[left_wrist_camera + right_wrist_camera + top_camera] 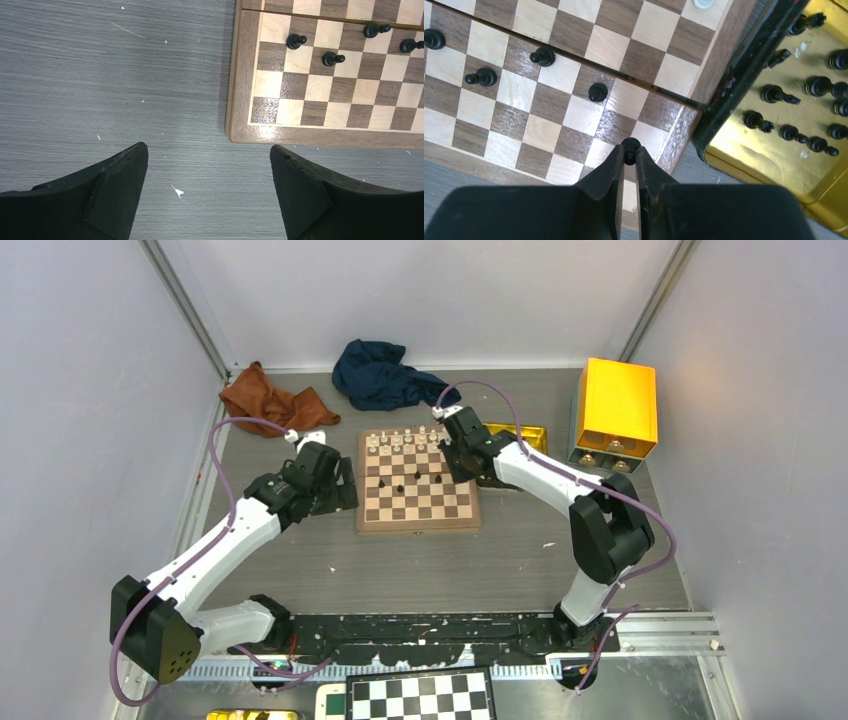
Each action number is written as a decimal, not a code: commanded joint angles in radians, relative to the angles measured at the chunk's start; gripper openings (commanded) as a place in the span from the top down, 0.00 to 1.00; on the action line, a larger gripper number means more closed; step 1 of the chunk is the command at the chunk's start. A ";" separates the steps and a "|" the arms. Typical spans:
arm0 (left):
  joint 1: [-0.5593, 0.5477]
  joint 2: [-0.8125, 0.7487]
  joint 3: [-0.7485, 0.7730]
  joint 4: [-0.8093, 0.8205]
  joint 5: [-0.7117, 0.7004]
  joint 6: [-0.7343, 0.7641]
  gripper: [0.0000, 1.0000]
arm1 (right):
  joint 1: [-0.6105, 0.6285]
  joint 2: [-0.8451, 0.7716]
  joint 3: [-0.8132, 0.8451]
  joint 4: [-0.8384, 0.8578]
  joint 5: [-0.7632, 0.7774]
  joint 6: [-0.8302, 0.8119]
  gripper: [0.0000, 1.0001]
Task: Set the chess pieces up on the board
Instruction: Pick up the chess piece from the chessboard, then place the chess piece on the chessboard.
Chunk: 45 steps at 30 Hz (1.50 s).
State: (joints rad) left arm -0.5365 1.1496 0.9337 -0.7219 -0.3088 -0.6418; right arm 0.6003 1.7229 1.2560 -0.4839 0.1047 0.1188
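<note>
Right gripper (629, 156) pinches round-headed black piece (630, 144)

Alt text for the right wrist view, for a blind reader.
The right claw pinches a black chess piece above the wooden board, near its edge. Four black pieces sit on it; more lie in a gold tray alongside.

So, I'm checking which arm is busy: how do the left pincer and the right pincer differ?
The left pincer is wide open and empty; the right pincer is shut on a black chess piece. The left pincer hangs over the table beside the board; the right pincer is over the board's edge, by the gold tray. Both are black.
</note>
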 commanded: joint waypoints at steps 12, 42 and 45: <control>-0.004 -0.039 -0.003 0.042 0.012 -0.001 0.08 | 0.013 -0.122 -0.117 -0.027 0.032 0.069 0.95; -0.005 -0.024 0.002 0.040 0.016 0.011 0.09 | 0.014 -0.070 -0.181 0.121 0.006 0.073 0.94; -0.005 -0.020 0.002 0.042 0.014 0.011 0.09 | 0.014 -0.065 -0.181 0.119 0.003 0.073 0.94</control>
State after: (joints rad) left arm -0.5365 1.1385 0.9321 -0.7143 -0.2947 -0.6441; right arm 0.6079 1.6562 1.0645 -0.4061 0.1120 0.1902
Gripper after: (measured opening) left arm 0.912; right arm 0.173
